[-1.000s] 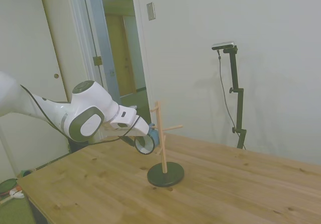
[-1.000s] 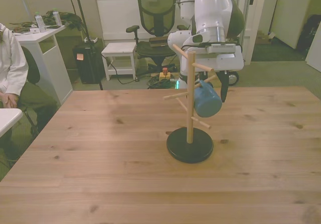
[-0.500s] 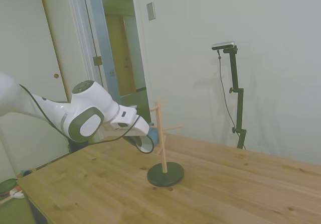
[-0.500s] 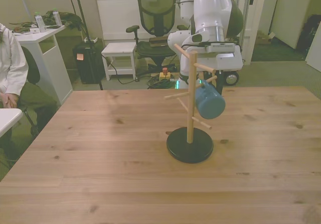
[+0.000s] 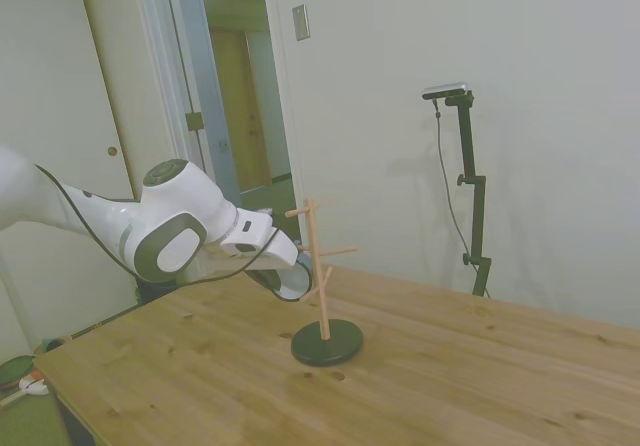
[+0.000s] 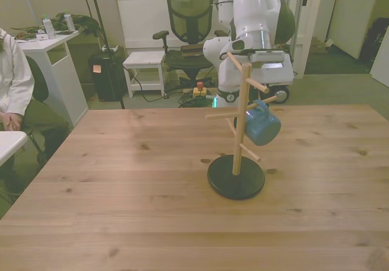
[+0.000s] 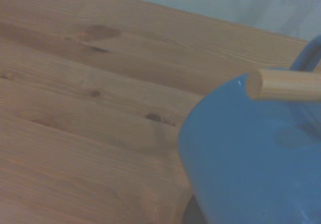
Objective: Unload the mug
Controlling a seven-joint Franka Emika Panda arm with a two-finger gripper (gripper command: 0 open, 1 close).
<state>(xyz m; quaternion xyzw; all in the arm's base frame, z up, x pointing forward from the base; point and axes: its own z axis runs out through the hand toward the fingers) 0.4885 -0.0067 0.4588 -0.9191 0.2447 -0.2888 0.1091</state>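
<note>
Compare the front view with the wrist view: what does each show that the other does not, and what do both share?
Only the front view shows the whole wooden peg stand with its black base, the white arm, a swivel chair and a seated person. Only the wrist view shows, close up, a peg's cut end against the mug's blue wall. Both show the mug, on a peg, and the wooden table.
</note>
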